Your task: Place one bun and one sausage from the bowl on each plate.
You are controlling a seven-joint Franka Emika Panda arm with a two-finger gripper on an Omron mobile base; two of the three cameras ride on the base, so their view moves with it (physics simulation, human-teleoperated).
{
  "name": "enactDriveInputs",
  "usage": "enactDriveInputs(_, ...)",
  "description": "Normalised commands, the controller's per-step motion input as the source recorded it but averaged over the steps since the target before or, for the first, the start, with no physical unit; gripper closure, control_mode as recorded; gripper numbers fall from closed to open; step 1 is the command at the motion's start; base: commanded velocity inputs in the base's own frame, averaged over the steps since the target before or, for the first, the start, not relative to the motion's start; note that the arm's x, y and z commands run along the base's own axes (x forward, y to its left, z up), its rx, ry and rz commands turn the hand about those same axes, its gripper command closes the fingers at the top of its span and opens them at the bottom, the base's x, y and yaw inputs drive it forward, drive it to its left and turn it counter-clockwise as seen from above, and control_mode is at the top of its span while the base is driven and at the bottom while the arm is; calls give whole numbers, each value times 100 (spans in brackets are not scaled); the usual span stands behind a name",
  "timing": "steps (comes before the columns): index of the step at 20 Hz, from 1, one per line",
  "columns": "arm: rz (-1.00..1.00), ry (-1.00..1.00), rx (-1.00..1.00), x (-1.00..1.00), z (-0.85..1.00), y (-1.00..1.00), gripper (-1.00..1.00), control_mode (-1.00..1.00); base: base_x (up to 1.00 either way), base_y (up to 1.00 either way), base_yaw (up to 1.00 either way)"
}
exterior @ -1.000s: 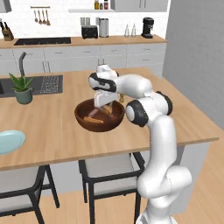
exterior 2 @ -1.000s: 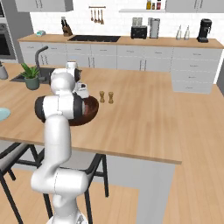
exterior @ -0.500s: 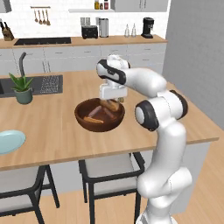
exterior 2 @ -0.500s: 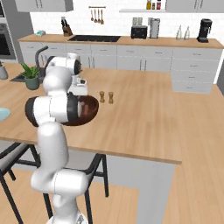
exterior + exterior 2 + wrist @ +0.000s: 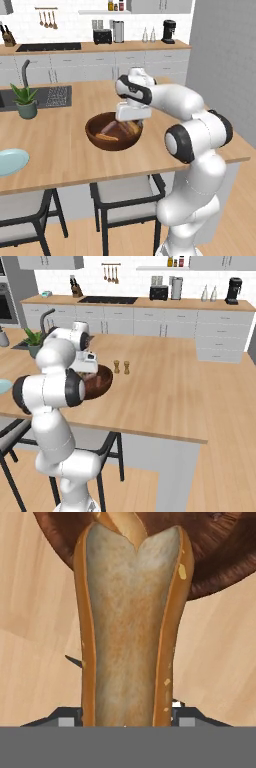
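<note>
While the claw grips a bun endwise above the bowl, soft bread needs gentle mid-length pressure.

So the bowl sits on the worktop, roughly mid-island, a bit nearer the front edge than the back. In the hand view a bun stands lengthwise between the jaws, with the bowl's rim behind it and bare worktop to either side. The gripper hangs right over the bowl's right-hand part in the left base view. Left of the bowl, at the worktop's near edge, there's a plate. A potted plant is further back on the left, beside the sink. In the right base view two small shakers stand just to the right of the bowl. Stools tuck under the front edge.
</note>
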Motion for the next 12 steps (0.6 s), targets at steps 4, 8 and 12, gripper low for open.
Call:
enactDriveInputs(4,-8,0,-3,0,0,21,100,100,0,14,-4)
enactDriveInputs(8,0,0,0,0,0,0,100,100,0,97,-20)
enactDriveInputs(12,0,0,0,0,0,0,100,100,0,100,-19)
